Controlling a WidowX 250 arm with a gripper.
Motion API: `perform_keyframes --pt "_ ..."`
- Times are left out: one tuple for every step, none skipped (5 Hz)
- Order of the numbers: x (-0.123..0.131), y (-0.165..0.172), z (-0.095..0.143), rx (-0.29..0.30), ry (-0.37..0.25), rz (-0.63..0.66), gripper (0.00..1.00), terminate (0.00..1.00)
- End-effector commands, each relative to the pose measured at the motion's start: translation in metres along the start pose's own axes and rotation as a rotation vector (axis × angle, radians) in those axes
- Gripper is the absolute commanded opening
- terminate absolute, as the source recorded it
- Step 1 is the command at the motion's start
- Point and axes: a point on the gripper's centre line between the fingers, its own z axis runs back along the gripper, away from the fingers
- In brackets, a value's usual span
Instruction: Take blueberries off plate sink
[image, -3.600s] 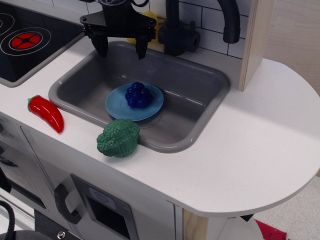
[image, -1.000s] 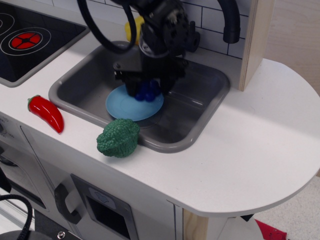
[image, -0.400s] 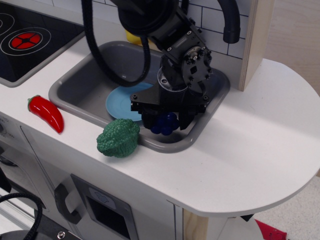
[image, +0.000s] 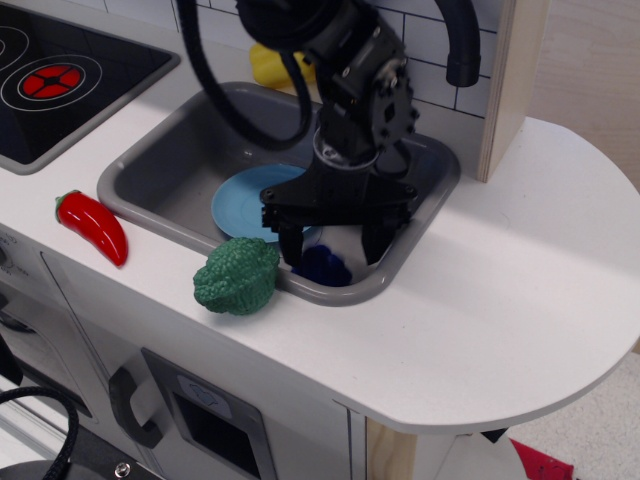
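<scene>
blueberries (image: 323, 263) now lie released on the sink (image: 395, 270) floor between the spread fingers of the claw (image: 331, 245), plate (image: 245, 203) behind-left, so lift straight up, don't nudge.

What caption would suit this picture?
Open gripper over blueberries on the sink floor beside the plate.

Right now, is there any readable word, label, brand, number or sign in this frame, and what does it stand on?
None can be read.
The gripper above the blueberries in the sink: no lettering visible.
The stovetop: only red and white burner rings, no characters.
The oven door panel: a faint mark, too blurred to read.
</scene>
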Motion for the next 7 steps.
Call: perform_keyframes --pt "0.014 0.003 0.027 -0.075 -0.010 0.023 1.00 0.00" --pt "0.025 0.002 0.047 -0.126 -0.013 0.064 1.00 0.00" --pt "0.035 0.002 0.075 -0.138 -0.104 0.080 1.00 0.00" --pt "0.045 0.006 0.104 -0.171 -0.160 0.070 1.00 0.00" --pt "0.045 0.006 0.104 -0.171 -0.160 0.070 1.00 0.00" --pt "0.045 0.006 0.104 -0.171 -0.160 0.070 1.00 0.00" --pt "0.045 0.006 0.104 -0.171 -0.160 0.070 1.00 1.00"
